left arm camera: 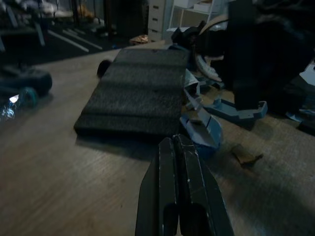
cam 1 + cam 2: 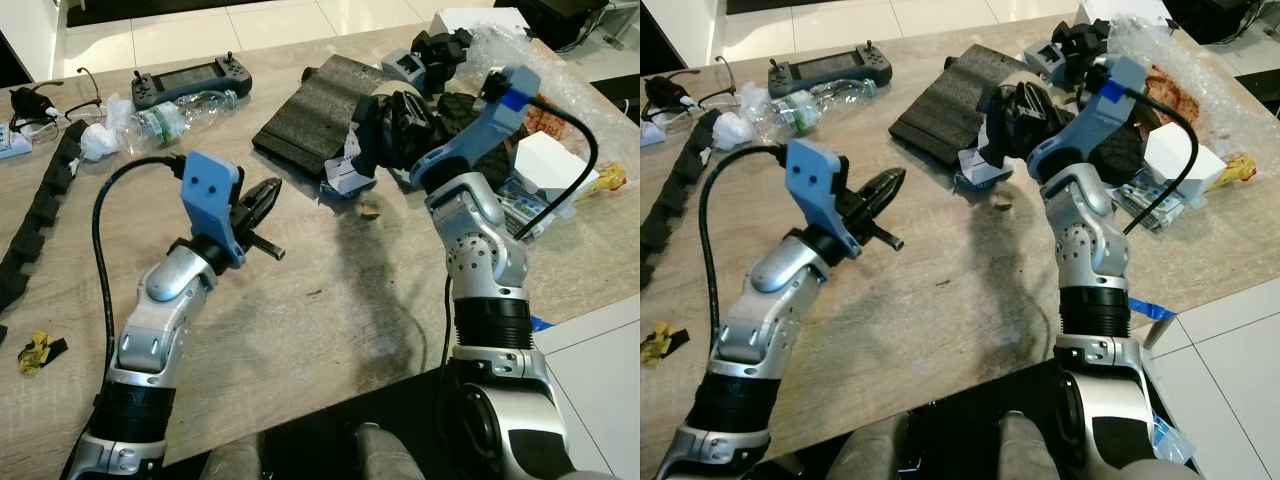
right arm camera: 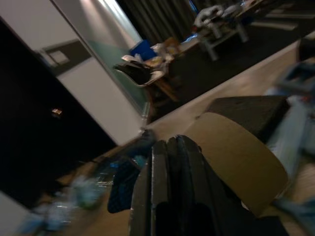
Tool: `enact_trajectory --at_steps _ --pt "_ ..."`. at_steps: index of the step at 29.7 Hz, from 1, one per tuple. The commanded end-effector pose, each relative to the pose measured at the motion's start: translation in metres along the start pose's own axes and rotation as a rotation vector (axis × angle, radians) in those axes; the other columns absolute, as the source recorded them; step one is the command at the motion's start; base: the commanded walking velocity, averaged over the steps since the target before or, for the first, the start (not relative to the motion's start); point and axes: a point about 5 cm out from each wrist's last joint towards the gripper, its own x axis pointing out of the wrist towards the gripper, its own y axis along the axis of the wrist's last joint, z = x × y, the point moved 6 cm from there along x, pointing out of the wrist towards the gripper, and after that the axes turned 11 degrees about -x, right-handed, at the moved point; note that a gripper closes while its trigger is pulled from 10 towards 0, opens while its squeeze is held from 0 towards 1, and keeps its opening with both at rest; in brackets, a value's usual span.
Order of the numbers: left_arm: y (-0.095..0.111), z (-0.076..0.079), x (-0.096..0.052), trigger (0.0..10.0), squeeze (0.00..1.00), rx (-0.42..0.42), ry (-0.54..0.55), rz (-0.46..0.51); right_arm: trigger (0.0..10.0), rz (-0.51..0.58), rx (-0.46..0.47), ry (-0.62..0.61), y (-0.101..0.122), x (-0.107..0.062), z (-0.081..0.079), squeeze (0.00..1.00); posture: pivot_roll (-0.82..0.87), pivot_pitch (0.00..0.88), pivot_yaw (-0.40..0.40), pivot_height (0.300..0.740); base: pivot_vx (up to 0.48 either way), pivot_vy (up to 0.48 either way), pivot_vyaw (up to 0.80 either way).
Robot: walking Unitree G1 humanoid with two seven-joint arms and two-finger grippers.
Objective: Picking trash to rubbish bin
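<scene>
My right gripper [image 3: 170,147]: fingers pressed together, reaching forward over the wooden table [image 2: 330,300] into the clutter at the far side. In its wrist view a curved strip of tan cardboard, like an empty tape roll [image 3: 236,157], sits right against the fingertips; I cannot tell whether it is pinched or only touched. From the head the fingertips are lost among black parts.

My left gripper [image 2: 262,200]: fingers closed on nothing, hovering above bare tabletop, pointing at the ribbed slab of dark grey foam [image 2: 310,110]. Just beyond its tips lie torn blue-and-white card scraps [image 1: 202,125] and a small brown crumb of debris [image 1: 246,155].

Outward: a crushed clear plastic bottle with green label [image 2: 175,115] and crumpled white tissue [image 2: 100,140] to the far left, a black handheld controller [image 2: 190,78] behind them, spectacles [image 2: 60,95], a black segmented cable chain [image 2: 45,200] along the left edge, a yellow-and-black wrapper scrap [image 2: 35,352] near me. To the right, a white box [image 2: 545,160] and clear bubble wrap [image 2: 510,45].

Step in hand, as I judge it: picking up a piece of trash, right side leading. Next calls for a confirmed hold, a lift clear of the pile, then finding the bin.

Writing: bottle label and packets too small to read.
</scene>
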Motion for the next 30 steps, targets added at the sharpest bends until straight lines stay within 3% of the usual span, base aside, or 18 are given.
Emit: enact_trajectory --at_steps 1,5,6,8,9,10,11,12,13,18,19,22,23,24,25,26,29,30 --pt "-0.005 0.005 -0.006 10.0 0.0 -0.008 -0.046 -0.038 0.0 0.006 0.101 0.022 0.009 0.0 -0.005 0.0 0.08 0.157 0.004 0.74 0.0 0.0 0.0" --pt "-0.009 0.01 -0.008 10.0 0.0 0.03 -0.083 -0.064 0.0 -0.005 0.097 0.023 0.012 -0.001 -0.005 0.0 0.08 0.157 0.004 0.74 0.0 0.0 0.0" --pt "-0.009 0.009 -0.008 10.0 0.0 0.042 -0.08 -0.066 0.0 -0.106 -0.245 0.003 -0.002 -0.003 -0.001 0.0 0.08 0.152 0.004 0.74 0.0 0.0 0.0" --pt "-0.009 0.009 -0.008 10.0 0.0 0.042 -0.08 -0.066 0.0 -0.106 -0.245 0.003 -0.002 -0.003 -0.001 0.0 0.08 0.152 0.004 0.74 0.0 0.0 0.0" --pt "-0.01 0.01 -0.007 10.0 0.0 0.058 -0.084 -0.071 0.0 -0.223 -0.665 0.021 -0.021 -0.009 0.006 0.0 0.07 0.148 0.007 0.74 0.0 0.0 0.0" --pt "-0.01 0.01 -0.007 10.0 0.0 0.058 -0.084 -0.071 0.0 -0.223 -0.665 0.021 -0.021 -0.009 0.006 0.0 0.07 0.148 0.007 0.74 0.0 0.0 0.0" --pt "-0.011 0.011 -0.006 10.0 0.0 0.074 -0.093 -0.077 0.0 -0.324 -0.974 0.082 -0.041 -0.02 0.011 0.0 0.08 0.151 0.007 0.74 0.0 0.0 0.0" --pt "-0.012 0.014 -0.005 10.0 0.0 0.094 -0.112 -0.087 0.0 -0.421 -1.199 0.169 -0.063 -0.033 0.018 0.0 0.07 0.152 0.009 0.74 0.0 0.0 0.0" --pt "-0.014 0.017 -0.004 10.0 0.0 0.105 -0.13 -0.094 0.0 -0.489 -1.268 0.213 -0.079 -0.044 0.024 0.0 0.07 0.153 0.009 0.74 0.0 0.0 0.0" --pt "-0.014 0.022 -0.002 10.0 0.0 0.104 -0.147 -0.094 0.0 -0.501 -1.236 0.184 -0.086 -0.049 0.029 0.0 0.07 0.155 0.009 0.74 0.0 0.0 0.0" --pt "-0.014 0.023 -0.002 10.0 0.0 0.101 -0.146 -0.092 0.0 -0.482 -1.195 0.16 -0.083 -0.047 0.027 0.0 0.07 0.154 0.009 0.74 0.0 0.0 0.0" --pt "-0.011 0.022 0.0 10.0 0.0 0.091 -0.136 -0.079 0.0 -0.336 -0.903 0.04 -0.056 -0.031 0.014 0.0 0.07 0.153 0.008 0.74 0.0 0.0 0.0" --pt "-0.011 0.02 0.0 10.0 0.0 0.103 -0.126 -0.077 0.0 -0.247 -0.98 0.039 -0.041 -0.026 0.009 0.0 0.06 0.144 0.008 0.74 0.0 0.0 0.0" --pt "-0.011 0.02 0.0 10.0 0.0 0.103 -0.126 -0.077 0.0 -0.247 -0.98 0.039 -0.041 -0.026 0.009 0.0 0.06 0.144 0.008 0.74 0.0 0.0 0.0" --pt "-0.011 0.019 -0.001 10.0 0.0 0.106 -0.12 -0.076 0.0 -0.18 -1.055 0.065 -0.032 -0.023 0.002 0.0 0.06 0.142 0.008 0.74 0.0 0.0 0.0" --pt "-0.011 0.018 0.0 10.0 0.0 0.106 -0.116 -0.071 0.0 -0.12 -1.026 0.058 -0.021 -0.02 -0.004 0.0 0.06 0.139 0.005 0.74 0.0 0.0 0.0" --pt "-0.01 0.018 0.0 10.0 0.0 0.105 -0.114 -0.068 0.0 -0.087 -0.994 0.051 -0.015 -0.019 -0.008 0.0 0.06 0.139 0.005 0.74 0.0 0.0 0.0" --pt "-0.011 0.019 -0.001 10.0 0.0 0.096 -0.126 -0.071 0.0 -0.07 -0.757 0.045 -0.009 -0.018 -0.014 0.0 0.05 0.128 -0.001 0.74 0.0 0.0 0.0"
